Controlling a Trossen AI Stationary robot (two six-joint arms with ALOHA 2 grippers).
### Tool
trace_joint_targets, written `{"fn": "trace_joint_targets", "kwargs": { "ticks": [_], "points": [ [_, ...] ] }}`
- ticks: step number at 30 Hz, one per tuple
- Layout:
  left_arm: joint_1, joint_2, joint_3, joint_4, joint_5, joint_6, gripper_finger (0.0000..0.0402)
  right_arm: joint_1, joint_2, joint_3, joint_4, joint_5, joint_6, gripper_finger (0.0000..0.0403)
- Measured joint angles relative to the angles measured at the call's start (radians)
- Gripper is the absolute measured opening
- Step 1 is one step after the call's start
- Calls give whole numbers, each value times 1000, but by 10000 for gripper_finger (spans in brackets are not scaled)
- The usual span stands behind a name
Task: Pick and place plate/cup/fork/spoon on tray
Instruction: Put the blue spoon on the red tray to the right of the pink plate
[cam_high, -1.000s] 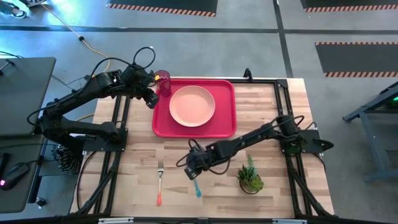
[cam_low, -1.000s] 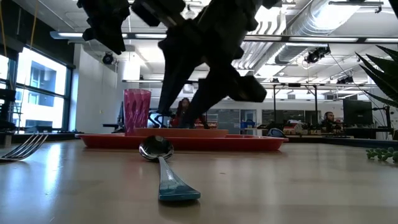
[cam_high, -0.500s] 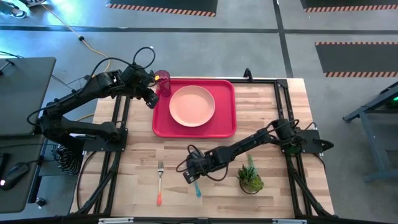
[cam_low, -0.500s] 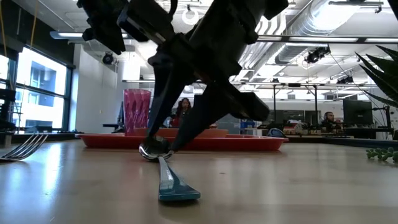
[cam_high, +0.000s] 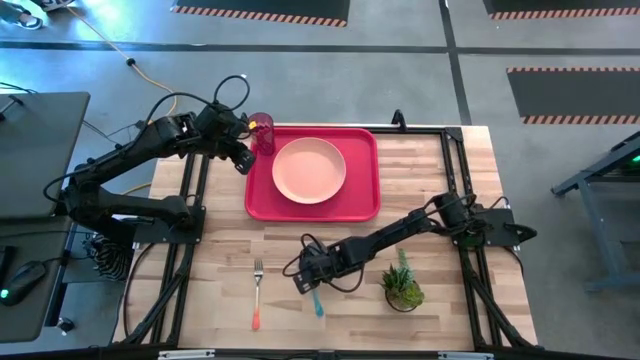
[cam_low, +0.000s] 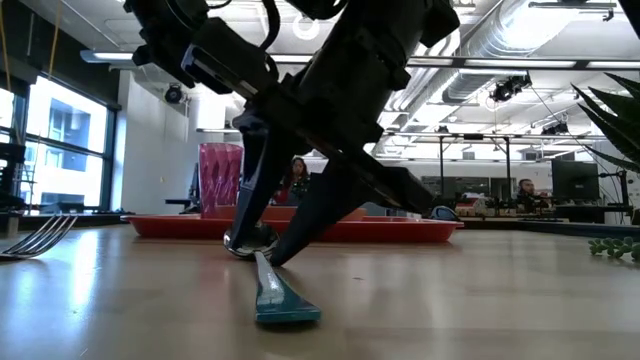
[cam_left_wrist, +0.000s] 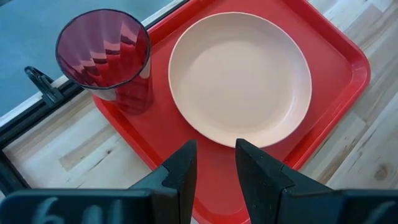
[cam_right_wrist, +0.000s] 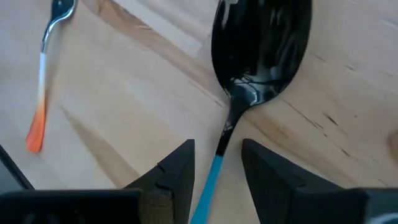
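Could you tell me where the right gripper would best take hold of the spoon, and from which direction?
Grip the spoon at its slim neck, just below the dark bowl, coming straight down from above. It lies flat on the table, so only its narrow sides can be pinched. The right gripper is open and already straddles that neck, one finger on each side.

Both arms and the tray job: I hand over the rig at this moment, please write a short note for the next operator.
Right gripper: down at the table, jaws open on either side of the spoon at its neck, not closed on it.
Left gripper: jaws open, holding nothing, hovering over the tray at its left edge.
Done: the plate lies in the middle of the tray; the cup stands upright at the tray's far left corner.
Left: the spoon and the fork lie on the wooden table in front of the tray, the fork to the left of the spoon. Both must go on the tray.
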Motion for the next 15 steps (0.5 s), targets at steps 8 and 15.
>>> {"fn": "trace_joint_targets", "kwargs": {
  "ticks": [8,15],
  "points": [
    [0,0,0,0,0,0,102,1,7,1,-32,32,74,87],
    [0,0,0,0,0,3,102,-9,9,0,-58,34,141,59]
  ]
}}
